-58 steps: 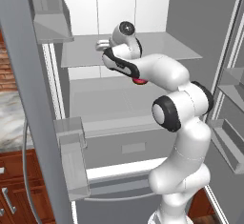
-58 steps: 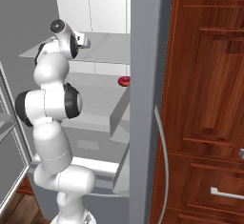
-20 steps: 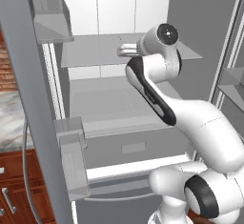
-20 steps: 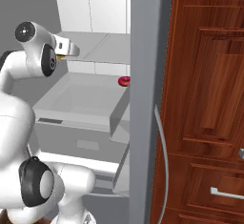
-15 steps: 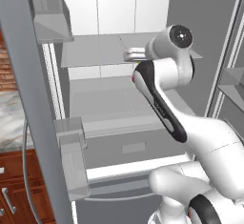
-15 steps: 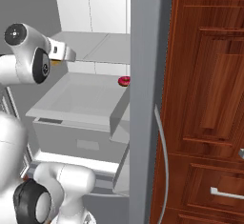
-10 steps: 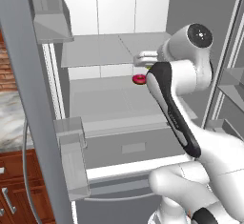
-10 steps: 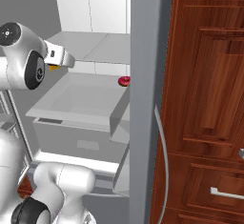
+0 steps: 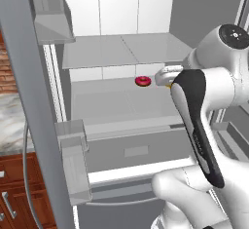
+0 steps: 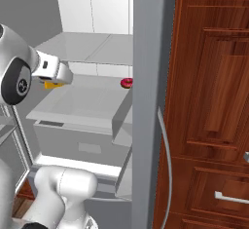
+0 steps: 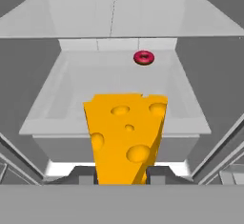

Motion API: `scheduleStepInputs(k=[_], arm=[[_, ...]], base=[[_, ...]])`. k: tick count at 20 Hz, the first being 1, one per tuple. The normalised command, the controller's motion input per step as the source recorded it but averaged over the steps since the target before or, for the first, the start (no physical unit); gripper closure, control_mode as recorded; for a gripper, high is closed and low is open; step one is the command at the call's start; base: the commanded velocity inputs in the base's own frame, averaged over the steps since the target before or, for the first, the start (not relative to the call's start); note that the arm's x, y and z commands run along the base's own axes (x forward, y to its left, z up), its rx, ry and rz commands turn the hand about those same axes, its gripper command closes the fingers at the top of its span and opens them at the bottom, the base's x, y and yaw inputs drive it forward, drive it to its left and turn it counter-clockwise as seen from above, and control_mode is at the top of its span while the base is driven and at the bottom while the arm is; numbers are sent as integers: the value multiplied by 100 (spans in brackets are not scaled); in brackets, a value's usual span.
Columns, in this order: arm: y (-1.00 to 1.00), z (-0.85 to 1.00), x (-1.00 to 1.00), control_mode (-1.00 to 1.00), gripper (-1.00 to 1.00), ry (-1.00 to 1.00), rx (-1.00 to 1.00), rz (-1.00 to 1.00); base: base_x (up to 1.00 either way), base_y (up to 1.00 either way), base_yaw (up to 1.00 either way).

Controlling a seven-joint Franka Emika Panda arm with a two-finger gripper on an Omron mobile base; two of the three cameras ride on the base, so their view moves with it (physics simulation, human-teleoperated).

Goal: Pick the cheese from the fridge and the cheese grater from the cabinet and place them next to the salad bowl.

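Note:
My gripper (image 11: 121,175) is shut on the cheese (image 11: 126,132), a yellow-orange wedge with holes that stands upright between the two dark fingertips. From the left base view the gripper (image 9: 164,75) hangs in front of the open fridge (image 9: 121,50), at the right of the lower shelf, with the cheese (image 9: 168,83) just under it. The right base view has the gripper (image 10: 59,75) and the cheese (image 10: 50,84) left of the shelf's front edge. The cheese grater and the salad bowl are out of view.
A pink-frosted donut (image 9: 143,81) (image 10: 127,82) (image 11: 143,57) lies at the back of the lower shelf. The fridge's open door with bins (image 9: 73,145) stands at the left. Reddish-brown wooden doors and drawers (image 10: 219,101) fill the right side beyond the fridge wall.
The arm has drawn back from the upper shelf, carrying the cheese rightward and lower, out past the front of the fridge shelves. The donut has not moved.

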Motion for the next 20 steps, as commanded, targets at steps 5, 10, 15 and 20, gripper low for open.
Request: scheduleStepInputs(k=[5,10,15,20], arm=[[-9,-35,-11,-100,100,7,-12,-9],[-13,-46,-14,-100,100,1,-3,-7],[-8,-58,-10,-100,100,-11,-3,-5],[-2,-31,0,-100,100,-13,-1,-1]], base=[[0,0,0],[0,0,0],[0,0,0],[0,0,0]])
